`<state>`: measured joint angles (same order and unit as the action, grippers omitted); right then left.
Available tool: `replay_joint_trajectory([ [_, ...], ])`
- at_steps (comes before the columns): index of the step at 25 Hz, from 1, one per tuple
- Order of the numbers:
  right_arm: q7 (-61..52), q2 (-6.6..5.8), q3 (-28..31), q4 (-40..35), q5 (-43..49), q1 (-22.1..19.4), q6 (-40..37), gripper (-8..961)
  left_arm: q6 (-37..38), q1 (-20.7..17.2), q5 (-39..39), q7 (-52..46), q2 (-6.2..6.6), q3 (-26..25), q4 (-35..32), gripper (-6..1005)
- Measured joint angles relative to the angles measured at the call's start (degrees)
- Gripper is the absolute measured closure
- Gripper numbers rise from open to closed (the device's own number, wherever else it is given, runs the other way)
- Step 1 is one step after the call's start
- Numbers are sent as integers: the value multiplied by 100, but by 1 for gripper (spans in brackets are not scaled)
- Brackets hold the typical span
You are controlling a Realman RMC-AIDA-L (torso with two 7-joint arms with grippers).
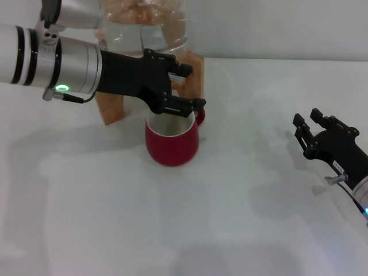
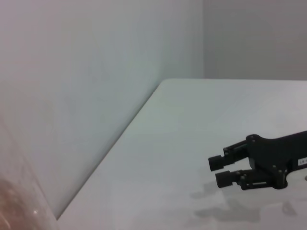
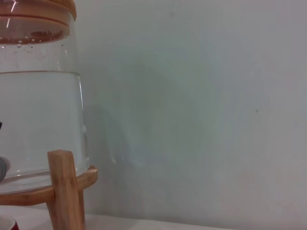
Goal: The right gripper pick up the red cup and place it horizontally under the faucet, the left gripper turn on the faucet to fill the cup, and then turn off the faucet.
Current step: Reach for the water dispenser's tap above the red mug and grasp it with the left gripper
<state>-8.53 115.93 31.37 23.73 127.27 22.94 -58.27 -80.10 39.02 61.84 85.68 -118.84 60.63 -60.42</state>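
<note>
**Head view: cup set, left gripper at the tap**

Head view shows you a white table [image 1: 115, 230] with the glass jar [image 1: 144, 26] on its wooden stand [image 1: 112, 106] at the back. The left gripper [image 1: 184, 86] reaches across the stand's front, its prongs apart, spread above the cup's rim. You cannot see the faucet itself; the claw hides it, so whether the lever is touched or turned cannot be told.

The cup [image 1: 171, 144] stands upright on the table just in front of the stand, directly below the left gripper, its cream inside showing no water you can make out.

The right gripper [image 1: 313, 129] sits well off to the right, prongs parted, holding nothing.

Judging from this, placing is done. Opening the tap, filling and shutting it off appear to be left.
</note>
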Motion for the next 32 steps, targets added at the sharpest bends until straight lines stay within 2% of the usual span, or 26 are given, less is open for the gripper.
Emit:
replay_joint_trajectory([
  [32, 0, 0, -16, 0, 0, 0, 0, 575, -359, -201, -73, -193, -6, -8, -380, 243],
])
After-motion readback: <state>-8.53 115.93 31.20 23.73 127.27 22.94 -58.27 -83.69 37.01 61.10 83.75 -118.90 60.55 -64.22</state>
